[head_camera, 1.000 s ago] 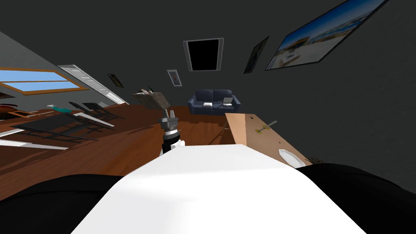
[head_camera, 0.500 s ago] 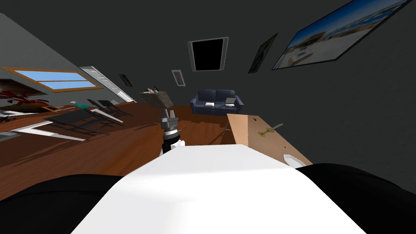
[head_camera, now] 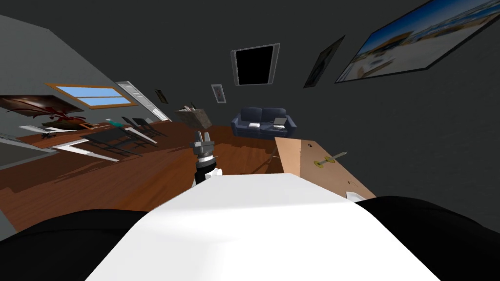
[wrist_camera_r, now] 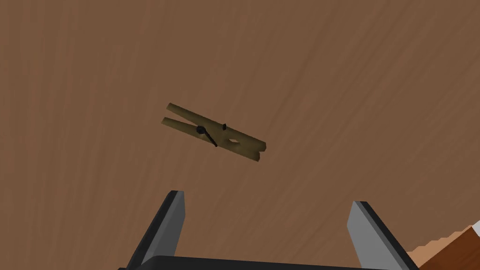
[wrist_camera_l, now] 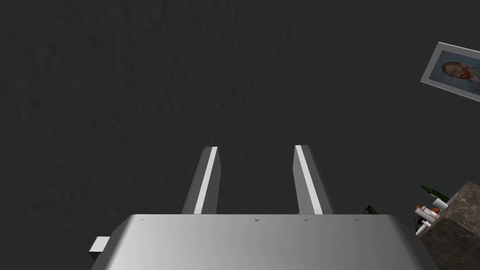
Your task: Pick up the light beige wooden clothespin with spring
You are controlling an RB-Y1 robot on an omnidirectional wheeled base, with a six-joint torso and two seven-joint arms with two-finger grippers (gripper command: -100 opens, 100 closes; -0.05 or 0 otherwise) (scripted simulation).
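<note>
The right pincer (wrist_camera_r: pixel 270 220) stands wide open over a brown, wood-grained surface (wrist_camera_r: pixel 351 93), its two fingers spread well apart with nothing between them. Just ahead of the fingertips lies the clothespin (wrist_camera_r: pixel 213 132), flat on the surface and clear of both fingers. It sits within the span of the open pincer but off centre, nearer to one finger (wrist_camera_r: pixel 172 218) than to the other (wrist_camera_r: pixel 368 229). Its length runs at a slant across the gap rather than along the fingers.

The clothespin is a dull olive-tan, darker than the grain under it. It is made of two slim slats. They splay apart at the end on the nearer finger's side and meet at the other end, where a small notch shows. A dark spring (wrist_camera_r: pixel 206 133) crosses the slats at about mid-length.

Beside the second finger the surface ends, and a redder-brown floor (wrist_camera_r: pixel 464 251) shows past its edge.

In the head view the surface is a pale wooden top on my right, along a dark wall. A small brass-coloured object (head_camera: pixel 320 164) rests on it.

The left pincer (head_camera: pixel 203 140) is raised in front of me over the floor. Its fingers (wrist_camera_l: pixel 206 180) are parted with an empty gap between them. Far off, a dark blue sofa (head_camera: pixel 263 123) stands at the end wall.
</note>
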